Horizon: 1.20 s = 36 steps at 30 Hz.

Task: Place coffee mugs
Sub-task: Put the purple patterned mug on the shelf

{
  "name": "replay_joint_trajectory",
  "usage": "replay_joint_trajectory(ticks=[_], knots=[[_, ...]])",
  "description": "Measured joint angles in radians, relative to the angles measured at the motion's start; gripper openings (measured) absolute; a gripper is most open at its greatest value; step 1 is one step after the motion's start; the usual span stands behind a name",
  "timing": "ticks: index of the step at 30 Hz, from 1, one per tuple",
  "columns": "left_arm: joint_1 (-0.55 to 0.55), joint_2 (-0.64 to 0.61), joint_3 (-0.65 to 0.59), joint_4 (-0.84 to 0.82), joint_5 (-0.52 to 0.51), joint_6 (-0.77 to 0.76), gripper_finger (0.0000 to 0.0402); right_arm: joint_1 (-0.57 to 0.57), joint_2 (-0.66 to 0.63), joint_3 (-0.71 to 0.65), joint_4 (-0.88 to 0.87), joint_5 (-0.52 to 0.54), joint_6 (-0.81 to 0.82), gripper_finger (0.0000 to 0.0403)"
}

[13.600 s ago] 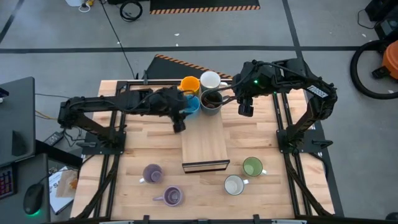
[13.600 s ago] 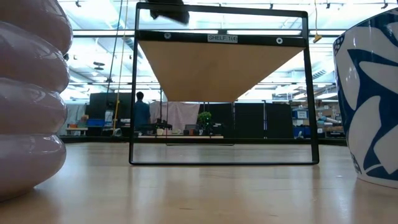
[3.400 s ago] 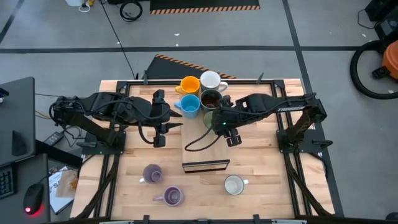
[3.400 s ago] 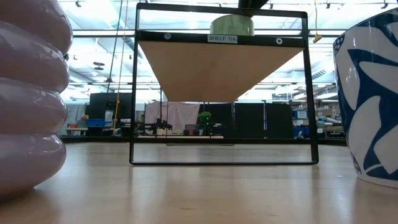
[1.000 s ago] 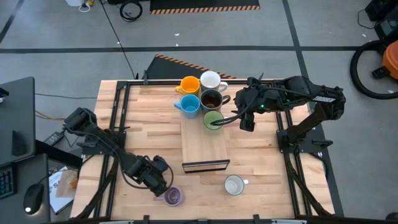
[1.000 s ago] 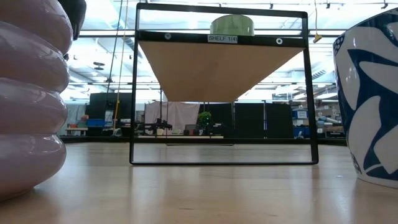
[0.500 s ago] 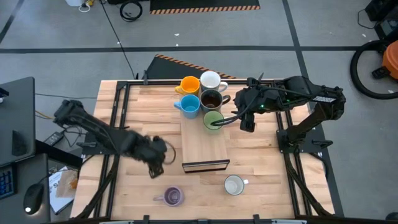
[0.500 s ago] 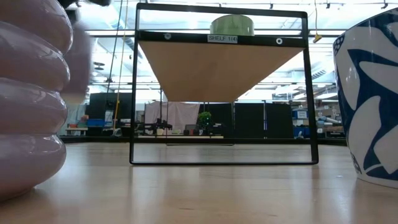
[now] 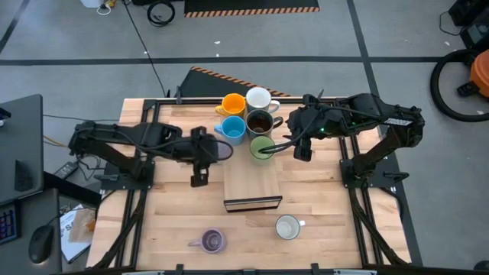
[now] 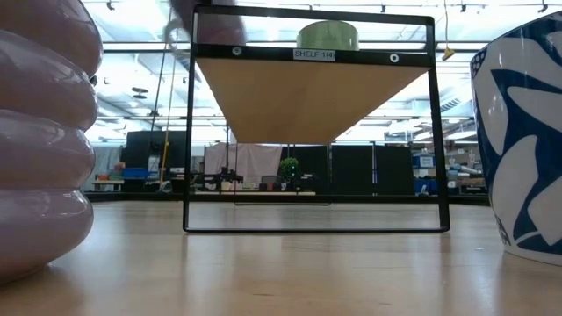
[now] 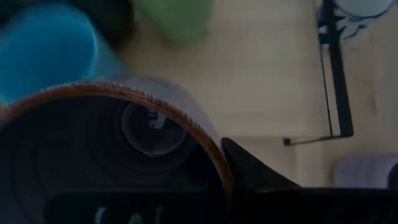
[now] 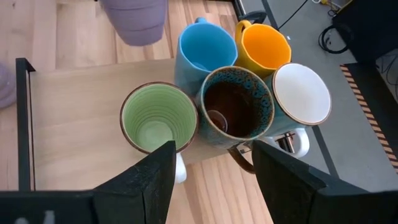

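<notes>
My left gripper [image 9: 209, 150] is shut on a lavender mug [image 9: 222, 150] with a brown rim. It holds the mug in the air by the left side of the wooden shelf board [image 9: 250, 179], beside the blue mug [image 9: 233, 128]. The orange [image 9: 233, 104], white [image 9: 258, 98], dark brown [image 9: 260, 122] and green [image 9: 262, 147] mugs stand with the blue one on the board's far end. My right gripper [image 12: 211, 180] is open and empty, just right of the green mug [image 12: 158, 118]. A second lavender mug [image 9: 212, 241] and a grey-white mug [image 9: 287, 227] stand on the table's near part. My left gripper holds the lavender mug at its rim [image 11: 214, 146]. One finger [image 11: 249, 171] lies outside the wall, and the other is lost in the dark of the mug's inside. The mug is lifted clear of the table and the board [image 12: 134, 18].
The board rests on a black metal frame [image 10: 312, 123] raised above the table. In the low view the near lavender mug [image 10: 44, 132] and a blue-patterned white mug [image 10: 527, 132] fill the sides. Bare wood lies on the board's near half [image 9: 250, 187].
My left gripper has lifted the lavender mug from the table's near left part. It has carried the mug toward the far edge and to the right, up to the board beside the blue mug. The second lavender mug stays in place.
</notes>
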Motion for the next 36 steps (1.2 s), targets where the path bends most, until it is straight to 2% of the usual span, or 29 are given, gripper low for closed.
replay_joint_trajectory(ticks=[3,6,17,21,28,36], knots=[[0.007,0.026,0.012,0.033,0.005,0.125,0.0025,0.0,0.0,0.0,0.0,0.005,-0.003,0.0217],[0.014,0.064,0.012,0.087,0.044,0.171,0.0025,0.0,0.0,0.0,0.002,0.005,-0.004,0.0217],[0.029,0.182,0.012,0.127,0.097,0.126,0.0028,0.0,0.0,0.0,0.016,0.006,-0.02,0.0217],[0.057,0.182,0.012,0.13,0.11,0.093,0.0028,0.0,0.0,0.0,0.024,0.006,-0.023,0.0217],[0.104,0.182,0.012,0.126,0.192,0.098,0.0028,0.0,0.0,0.0,0.029,0.005,-0.031,0.0217],[0.115,0.182,0.012,0.127,0.193,0.119,0.0033,0.0,0.0,0.0,0.031,0.005,-0.031,0.0217]])
